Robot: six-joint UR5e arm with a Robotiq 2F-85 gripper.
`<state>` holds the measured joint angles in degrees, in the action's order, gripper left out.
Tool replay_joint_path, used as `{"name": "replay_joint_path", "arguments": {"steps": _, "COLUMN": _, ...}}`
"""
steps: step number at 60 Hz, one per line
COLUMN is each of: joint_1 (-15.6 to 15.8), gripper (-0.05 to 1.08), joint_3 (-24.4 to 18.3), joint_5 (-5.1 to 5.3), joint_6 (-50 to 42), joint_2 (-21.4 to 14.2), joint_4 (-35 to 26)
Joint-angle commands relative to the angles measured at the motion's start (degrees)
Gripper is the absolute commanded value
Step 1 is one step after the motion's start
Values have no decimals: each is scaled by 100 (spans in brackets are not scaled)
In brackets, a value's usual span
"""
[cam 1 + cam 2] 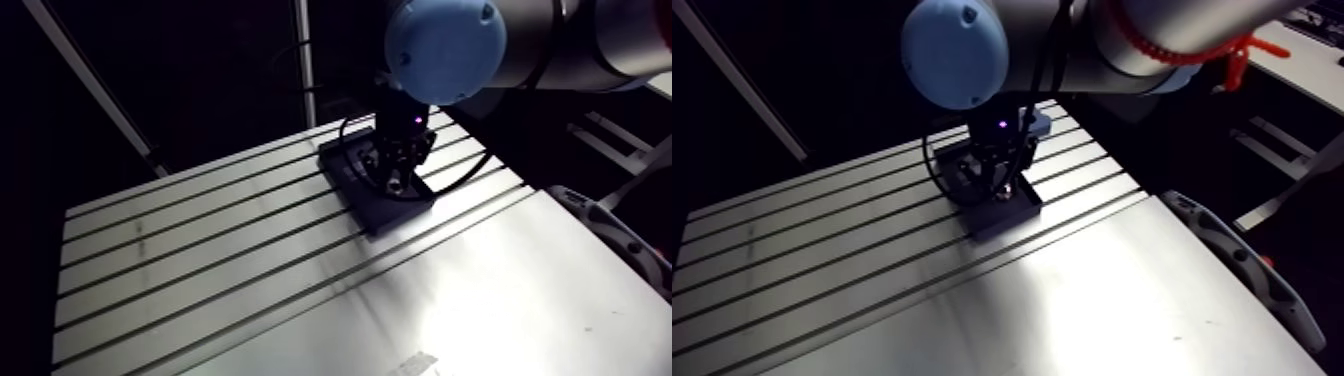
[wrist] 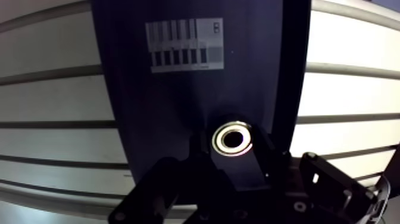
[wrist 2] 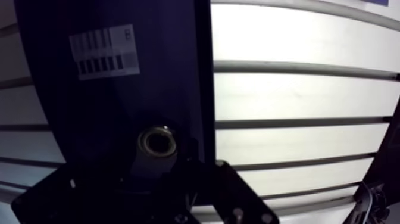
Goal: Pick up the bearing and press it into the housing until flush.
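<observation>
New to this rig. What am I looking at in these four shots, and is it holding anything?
It is one robot arm with a pincer at its end, working at a slotted aluminium table. Two pictures come from a camera set apart from the arm; the other two from one on the wrist, looking down past the pincer. On the table lies a dark plate with a barred label. A shiny ring, the bearing, sits at the pincer's tip over that plate. It is clamped between the pincer's fingers.
</observation>
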<state>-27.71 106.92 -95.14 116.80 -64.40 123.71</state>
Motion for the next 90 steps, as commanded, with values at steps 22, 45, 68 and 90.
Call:
{"name": "replay_joint_path", "arguments": {"steps": 22, "joint_1": 2, "gripper": 55, "joint_3": -16, "joint_5": 0, "joint_6": -3, "joint_2": 10, "joint_4": 0}}
{"name": "replay_joint_path", "arguments": {"steps": 45, "joint_1": 10, "gripper": 59, "joint_3": -103, "joint_5": 0, "joint_6": 15, "joint_2": -31, "joint_4": -26}}
{"name": "replay_joint_path", "arguments": {"steps": 68, "joint_1": 89, "gripper": 63, "joint_3": -382, "joint_5": 52, "joint_6": 32, "joint_2": -41, "joint_4": -137}}
{"name": "replay_joint_path", "arguments": {"steps": 90, "joint_1": 160, "gripper": 64, "joint_3": -821, "joint_5": 79, "joint_6": 33, "joint_2": -59, "joint_4": -489}}
